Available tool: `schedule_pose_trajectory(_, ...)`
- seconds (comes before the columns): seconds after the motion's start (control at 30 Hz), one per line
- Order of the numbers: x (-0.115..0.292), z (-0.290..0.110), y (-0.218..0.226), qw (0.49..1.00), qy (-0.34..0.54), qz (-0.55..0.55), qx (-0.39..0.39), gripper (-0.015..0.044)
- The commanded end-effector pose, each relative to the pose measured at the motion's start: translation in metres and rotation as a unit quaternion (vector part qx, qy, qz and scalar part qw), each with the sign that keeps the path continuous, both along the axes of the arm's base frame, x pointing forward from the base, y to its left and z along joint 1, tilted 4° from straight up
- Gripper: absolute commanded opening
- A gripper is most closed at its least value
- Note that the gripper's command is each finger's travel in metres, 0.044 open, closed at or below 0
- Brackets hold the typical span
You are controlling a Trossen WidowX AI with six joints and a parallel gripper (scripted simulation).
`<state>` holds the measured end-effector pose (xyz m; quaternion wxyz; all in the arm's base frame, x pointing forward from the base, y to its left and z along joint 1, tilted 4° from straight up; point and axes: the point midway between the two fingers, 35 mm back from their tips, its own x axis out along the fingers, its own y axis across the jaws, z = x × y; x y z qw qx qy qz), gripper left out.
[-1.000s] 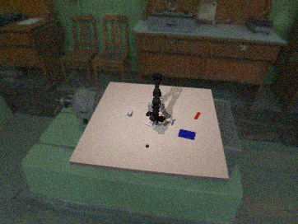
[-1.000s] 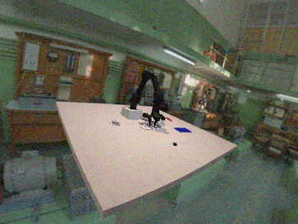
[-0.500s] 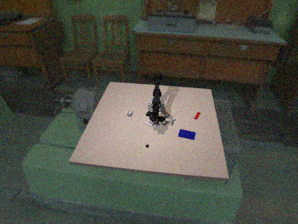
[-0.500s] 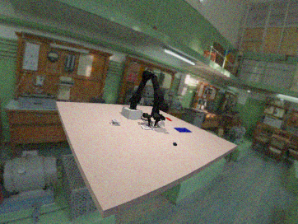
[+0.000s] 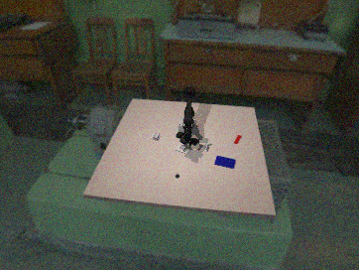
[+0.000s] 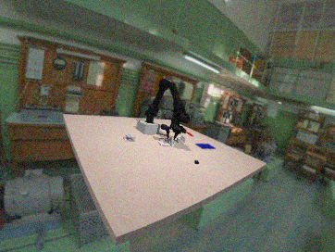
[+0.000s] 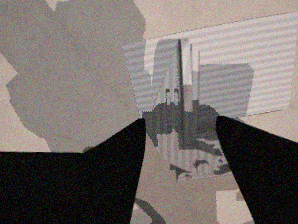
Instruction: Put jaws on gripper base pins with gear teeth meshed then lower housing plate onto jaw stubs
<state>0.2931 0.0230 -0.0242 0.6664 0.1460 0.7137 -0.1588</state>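
My gripper [image 7: 180, 123] [image 5: 187, 143] [image 6: 171, 137] is open low over the pale parts. A grey upright part [image 7: 186, 75] stands between and beyond the fingertips in the wrist view, with a gap to each finger. It rises from a pale striped plate [image 7: 272, 55], which looks like the gripper base. Small toothed or curved shapes [image 7: 202, 165] show below the upright part; whether any teeth mesh cannot be told. Pale pieces [image 5: 181, 149] [image 6: 165, 144] show beside the hand. A small pale grey part [image 5: 156, 136] [image 6: 130, 137] lies apart; which part it is cannot be told. The pins are not distinguishable.
A blue rectangle [image 5: 225, 162] [image 6: 205, 145] lies on the table [image 5: 129, 174] [image 6: 139, 195]. A red bar [image 5: 238, 139] [image 6: 190, 134] lies behind it. A small black round thing [image 5: 177, 176] [image 6: 196, 162] lies towards the front. The arm's pale base block [image 6: 147, 127] stands behind the hand.
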Motion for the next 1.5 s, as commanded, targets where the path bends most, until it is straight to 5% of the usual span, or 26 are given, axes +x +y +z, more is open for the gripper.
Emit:
schedule_pose_trajectory(0.0, 0.005, 0.032, 0.001, 1.000, -0.010, -0.002, 0.003, 0.0224)
schedule_pose_trajectory(0.17, 0.007, 0.039, 0.000, 1.000, -0.014, 0.000, 0.001, 0.0224)
schedule_pose_trajectory(0.47, -0.005, 0.050, 0.073, 0.997, -0.013, 0.071, 0.010, 0.0440)
schedule_pose_trajectory(0.8, -0.044, 0.063, 0.156, 0.987, -0.008, 0.160, 0.020, 0.0440)
schedule_pose_trajectory(1.47, -0.047, 0.021, 0.158, 0.987, -0.008, 0.162, 0.020, 0.0440)
